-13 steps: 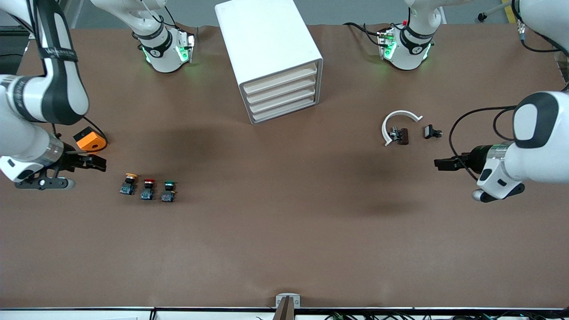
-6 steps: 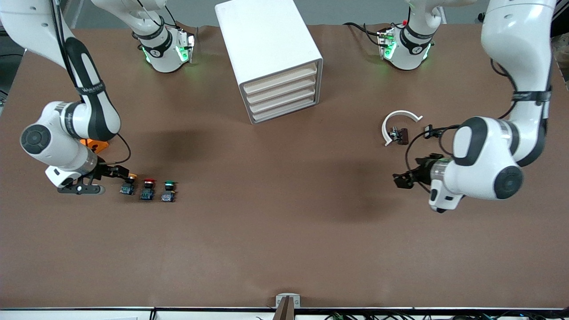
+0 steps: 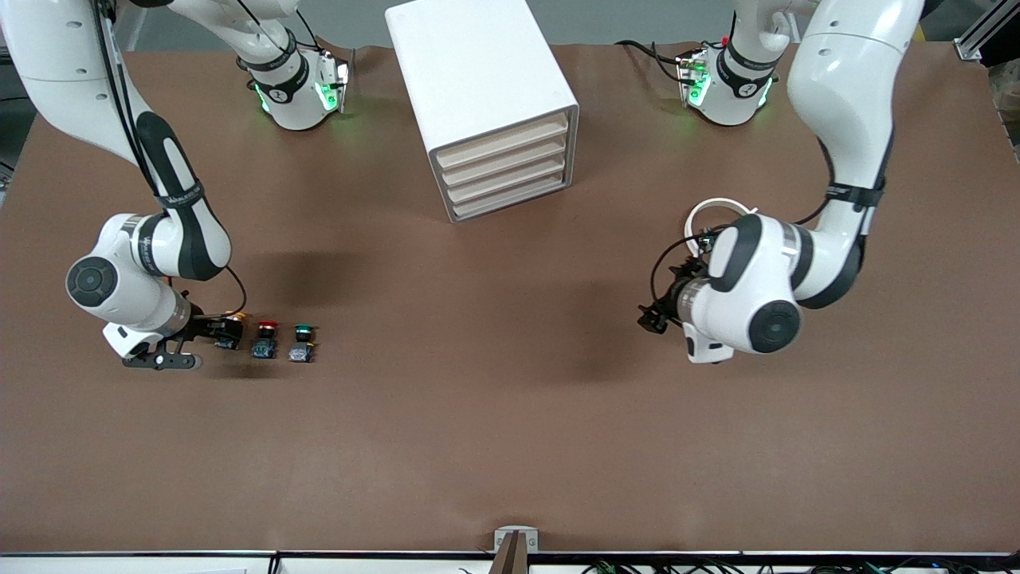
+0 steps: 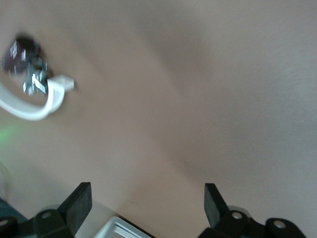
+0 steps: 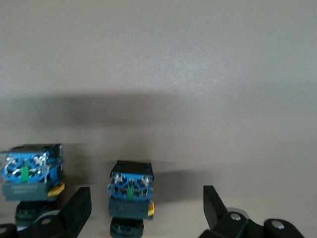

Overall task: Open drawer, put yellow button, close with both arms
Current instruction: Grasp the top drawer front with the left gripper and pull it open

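The white cabinet point(image 3: 478, 80) stands at the table's middle near the robots' bases, and its four beige-fronted drawers point(image 3: 504, 171) are all shut. The yellow button point(image 3: 232, 320) is the one of three buttons in a row closest to the right arm's end. My right gripper point(image 3: 213, 327) is low beside it and open. In the right wrist view the button's blue base point(image 5: 130, 186) lies between the open fingers of the gripper point(image 5: 146, 194), untouched. My left gripper point(image 3: 649, 319) is open and empty over bare table, as the left wrist view point(image 4: 147, 191) also shows.
The red button point(image 3: 265, 338) and the green button point(image 3: 301, 343) stand beside the yellow one. A second button base point(image 5: 32, 172) shows in the right wrist view. A white curved part point(image 3: 719, 206) with a small dark part point(image 4: 22, 54) lies by the left arm.
Both arms have swung in over the table. My right gripper has come down to the yellow button. My left gripper has moved toward the table's middle, and its arm now covers the small parts.
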Tool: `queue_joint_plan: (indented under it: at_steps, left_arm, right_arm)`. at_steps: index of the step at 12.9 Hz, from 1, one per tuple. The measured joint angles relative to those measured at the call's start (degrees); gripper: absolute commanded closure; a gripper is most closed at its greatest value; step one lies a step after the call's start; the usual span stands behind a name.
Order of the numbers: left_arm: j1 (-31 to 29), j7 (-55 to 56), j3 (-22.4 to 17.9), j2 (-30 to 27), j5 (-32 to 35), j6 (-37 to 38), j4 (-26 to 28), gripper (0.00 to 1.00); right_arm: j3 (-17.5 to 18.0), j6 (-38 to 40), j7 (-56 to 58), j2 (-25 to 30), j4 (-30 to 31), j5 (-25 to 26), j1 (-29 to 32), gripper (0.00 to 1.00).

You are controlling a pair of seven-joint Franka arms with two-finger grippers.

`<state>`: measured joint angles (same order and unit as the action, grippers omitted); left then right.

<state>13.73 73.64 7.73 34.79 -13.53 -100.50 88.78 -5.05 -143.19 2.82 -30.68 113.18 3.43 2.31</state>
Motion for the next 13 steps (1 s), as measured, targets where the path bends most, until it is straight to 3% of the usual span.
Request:
queue_joint_plan:
  at_steps: [4, 5, 9, 11, 13]
  left_arm:
    - [2.73, 20.7, 0.13, 0.19, -3.25, 3.82, -0.04, 0.0]
    - [4.13, 23.97, 0.16, 0.23, -4.01, 6.68, -0.03, 0.0]
    - [7.75, 35.3, 0.13, 0.79, -16.91, 16.27, 0.0, 0.0]
    - [7.83, 43.8, 0.12, 1.05, -24.33, 17.78, 0.0, 0.01]
    - [9.15, 51.18, 0.15, 1.44, -29.64, 18.4, 0.01, 0.13]
  right_arm:
    - [0.07, -0.01, -0.31, -3.33, -1.95, -2.69, -0.01, 0.0]
    - [0.13, 0.01, -0.31, -3.53, -1.98, -3.58, -0.03, 0.04]
    - [0.33, 0.25, -0.31, -3.76, -2.02, -4.33, -0.12, 0.64]
    - [0.43, 0.66, -0.31, -3.66, -2.64, -4.41, -0.17, 0.84]
    - [0.42, 1.0, -0.3, -3.53, -3.08, -4.43, -0.14, 0.95]
